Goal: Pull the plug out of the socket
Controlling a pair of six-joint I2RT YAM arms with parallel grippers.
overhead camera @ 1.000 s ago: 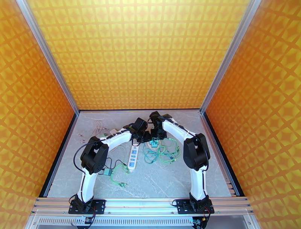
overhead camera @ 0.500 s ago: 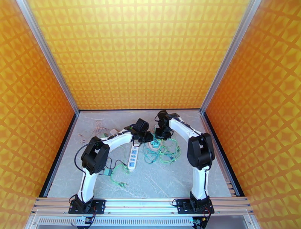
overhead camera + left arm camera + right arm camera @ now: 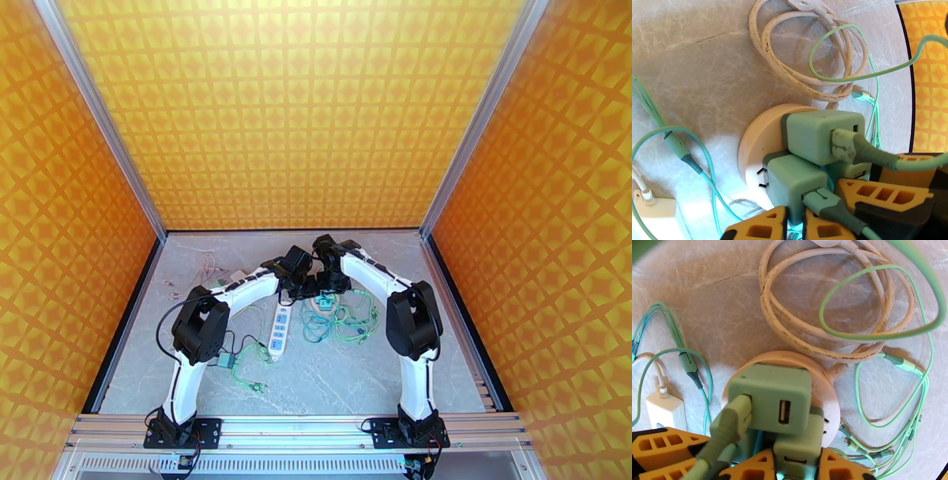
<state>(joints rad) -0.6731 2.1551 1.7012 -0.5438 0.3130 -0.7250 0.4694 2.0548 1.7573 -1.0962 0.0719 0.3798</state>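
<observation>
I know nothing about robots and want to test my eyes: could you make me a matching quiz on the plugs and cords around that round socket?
Things:
1 round socket
2 big green charger
3 thick white cord
4 small green charger

States:
A looped on the table
B between the orange fingers of the right hand
C carries the chargers
D green cable in one port, other port empty

Pairs: 1-C, 2-D, 3-A, 4-B

Beige round socket (image 3: 824, 387) on marble worktop (image 3: 691, 299), right pincer (image 3: 800, 468) clamped on lower green plug (image 3: 798, 447), white cable (image 3: 788, 332) coiled beyond
</observation>
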